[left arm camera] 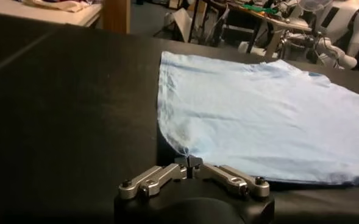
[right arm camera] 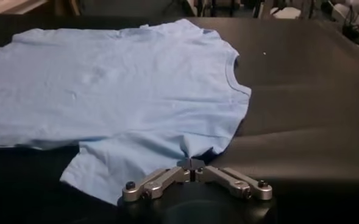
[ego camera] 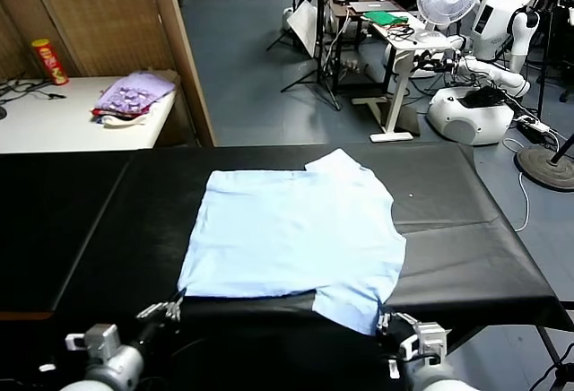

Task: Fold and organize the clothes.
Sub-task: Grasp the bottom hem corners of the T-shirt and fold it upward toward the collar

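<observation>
light-blue t-shirt (ego camera: 296, 234) flat on black table (ego camera: 466, 230), long axis left-right, spreading away from both claws: left gripper (left arm camera: 190, 164) clenched on near hem corner, right gripper (right arm camera: 191, 163) clenched on near sleeve edge.

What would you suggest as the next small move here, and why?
Probably lift both arms together and carry the near edge away from the robot: the left gripper is shut on the T-shirt at its near hem corner, the right gripper on the near sleeve, and the shirt lies flat.
</observation>
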`<state>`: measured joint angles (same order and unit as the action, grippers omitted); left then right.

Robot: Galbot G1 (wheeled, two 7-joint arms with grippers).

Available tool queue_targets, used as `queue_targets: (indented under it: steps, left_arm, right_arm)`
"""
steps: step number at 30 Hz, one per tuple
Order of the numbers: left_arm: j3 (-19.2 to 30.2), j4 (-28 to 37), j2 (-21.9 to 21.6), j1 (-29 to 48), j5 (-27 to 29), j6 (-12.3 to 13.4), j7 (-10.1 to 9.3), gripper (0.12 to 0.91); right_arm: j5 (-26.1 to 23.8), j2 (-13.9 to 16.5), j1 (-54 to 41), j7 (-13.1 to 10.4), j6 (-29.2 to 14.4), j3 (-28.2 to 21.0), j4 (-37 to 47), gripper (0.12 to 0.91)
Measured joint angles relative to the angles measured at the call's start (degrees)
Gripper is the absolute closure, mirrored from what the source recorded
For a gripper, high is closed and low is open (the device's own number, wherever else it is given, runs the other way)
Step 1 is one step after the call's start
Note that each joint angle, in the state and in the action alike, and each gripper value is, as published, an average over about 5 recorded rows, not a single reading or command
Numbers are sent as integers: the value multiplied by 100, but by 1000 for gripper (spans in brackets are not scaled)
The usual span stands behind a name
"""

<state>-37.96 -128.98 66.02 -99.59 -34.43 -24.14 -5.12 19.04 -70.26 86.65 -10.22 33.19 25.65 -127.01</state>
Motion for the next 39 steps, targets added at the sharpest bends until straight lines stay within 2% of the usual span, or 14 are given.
queue_targets:
  steps: [8, 15, 21, 25, 28, 31, 37, 39]
  left_arm:
    - [224, 319, 122, 880, 302, 187, 21, 900]
    - [555, 878, 102, 1619, 965, 384, 77, 900]
    - [947, 1460, 141, 2093, 1462, 514, 92, 900]
    - [1137, 1793, 147, 2334, 1666, 569, 90, 900]
    - [1240, 2005, 155, 2494, 1753, 590, 59, 897]
    - [1294, 2146, 175, 2618, 1774, 593, 17, 824]
    - [1257, 2118, 102, 2574, 1755, 577, 4, 504]
    - [1219, 2056, 62, 2492, 1721, 559, 7, 387]
  right_arm:
    - [-18, 366, -1053, 358, -653, -199, 940, 904]
    - [-307, 577, -1824, 735, -1083, -461, 1847, 904]
    - [-425, 672, -2342, 1121, -1457, -642, 2512, 904]
    - [-305, 708, -2492, 1315, -1601, -697, 2715, 889]
    - [-177, 755, -2436, 1336, -1525, -673, 2656, 785]
    - [-144, 810, -2217, 1251, -1384, -573, 2396, 623]
    - [-139, 829, -1565, 1064, -1234, -222, 1834, 322]
    - [-77, 811, -1371, 1022, -1205, -89, 1773, 265]
